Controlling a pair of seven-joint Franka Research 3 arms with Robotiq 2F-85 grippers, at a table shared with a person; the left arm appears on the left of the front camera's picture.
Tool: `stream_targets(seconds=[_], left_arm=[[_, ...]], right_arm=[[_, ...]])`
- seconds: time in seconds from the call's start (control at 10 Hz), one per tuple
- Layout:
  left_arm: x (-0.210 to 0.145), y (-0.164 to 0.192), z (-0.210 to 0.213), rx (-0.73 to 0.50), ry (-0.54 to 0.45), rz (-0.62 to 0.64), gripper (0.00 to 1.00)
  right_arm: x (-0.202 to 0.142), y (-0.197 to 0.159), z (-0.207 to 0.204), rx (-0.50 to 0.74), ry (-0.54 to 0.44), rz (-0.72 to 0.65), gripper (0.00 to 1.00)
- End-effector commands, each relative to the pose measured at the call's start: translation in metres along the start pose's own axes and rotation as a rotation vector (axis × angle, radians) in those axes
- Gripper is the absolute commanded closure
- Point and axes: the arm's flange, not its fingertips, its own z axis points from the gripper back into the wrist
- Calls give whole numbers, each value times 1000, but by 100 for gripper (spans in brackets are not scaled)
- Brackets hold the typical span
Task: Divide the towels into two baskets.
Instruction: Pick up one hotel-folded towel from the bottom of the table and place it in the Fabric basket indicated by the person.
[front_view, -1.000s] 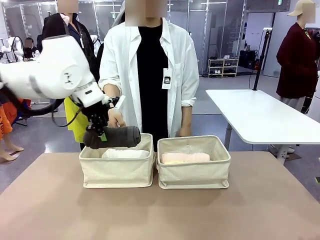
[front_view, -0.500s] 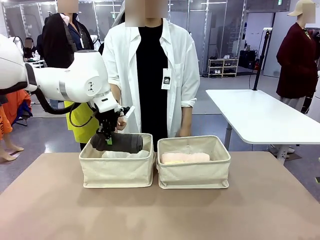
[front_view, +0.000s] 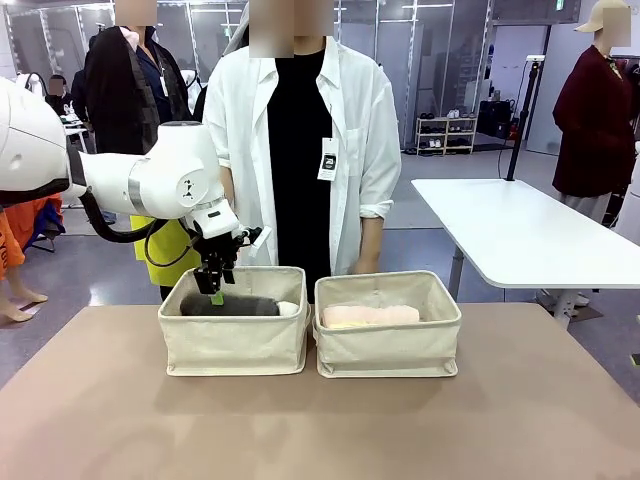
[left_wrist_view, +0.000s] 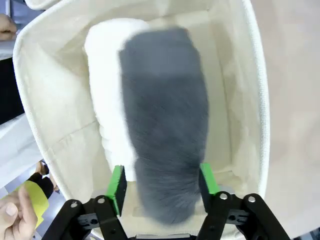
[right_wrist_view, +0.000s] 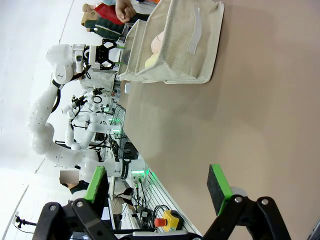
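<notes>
Left gripper (left_wrist_view: 161, 186) fingers spread, dark grey towel (left_wrist_view: 165, 120) lying loose between the pads atop the white towel (left_wrist_view: 107, 95) in the left basket (front_view: 236, 345); right gripper (right_wrist_view: 159, 185) fingers wide apart over bare table (right_wrist_view: 240, 115), holding nothing.

A robotics lab is indicated: further white robot arms (right_wrist_view: 75, 135) and cabling are seen beyond the right jaws, glass partitions (front_view: 420, 50) and a bare white table (front_view: 520, 235) in the front view.
</notes>
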Motion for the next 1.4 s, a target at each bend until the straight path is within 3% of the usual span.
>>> stream_targets(seconds=[0.0, 0.2, 0.3, 0.4, 1.3], left_arm=[[-1, 4, 7, 15, 21, 30, 0], [-11, -4, 11, 29, -6, 92, 0], [-27, -17, 10, 45, -48, 183, 0], [-5, 2, 6, 12, 0, 46, 0], [-5, 2, 6, 12, 0, 46, 0]], right_arm=[[0, 3, 0, -2, -2, 8, 0], [0, 3, 0, -2, -2, 8, 0], [0, 3, 0, -2, -2, 8, 0], [0, 3, 0, -2, -2, 8, 0], [0, 3, 0, -2, -2, 8, 0]])
